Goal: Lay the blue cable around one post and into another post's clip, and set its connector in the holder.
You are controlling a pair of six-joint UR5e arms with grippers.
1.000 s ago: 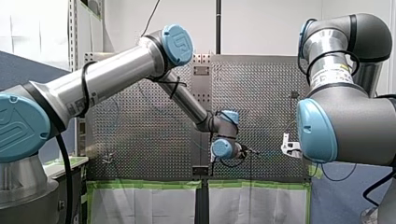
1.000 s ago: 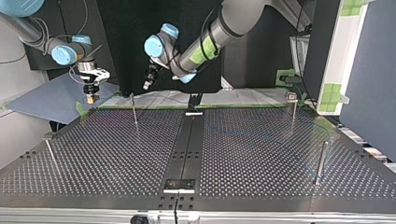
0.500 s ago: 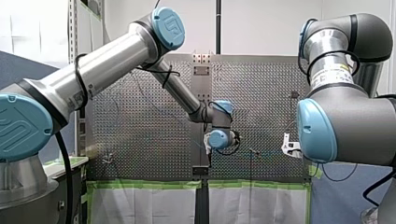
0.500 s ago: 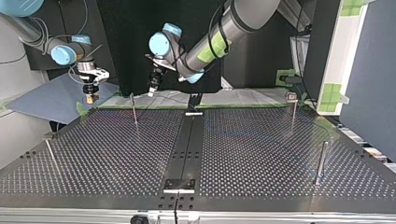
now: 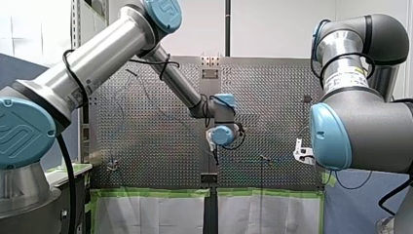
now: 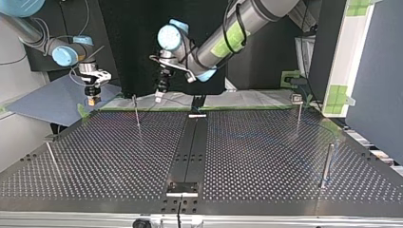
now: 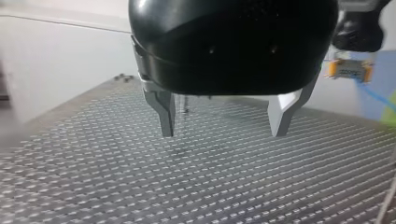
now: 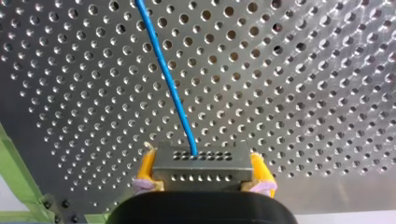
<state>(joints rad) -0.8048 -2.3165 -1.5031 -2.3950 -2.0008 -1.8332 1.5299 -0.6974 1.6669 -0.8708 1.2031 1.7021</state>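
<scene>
The black left tool (image 7: 224,133) has swung higher over the holey metal surface (image 7: 93,186), fingers (image 7: 166,114) apart and empty; the yellow-padded right tool (image 8: 204,179) pinches the grey block connector (image 8: 201,159), thin blue cable (image 8: 168,84) trailing away; laying it seems not yet begun.

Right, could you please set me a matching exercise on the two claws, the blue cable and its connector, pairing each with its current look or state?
Column one:
1. left claw
2. right claw
3. blue cable
4. connector

Column two:
A. grey, with rows of small holes
B. shut on the connector
C. open and empty
D. leads away from the connector over the perforated table

Pairs: 1-C, 2-B, 3-D, 4-A.
</scene>
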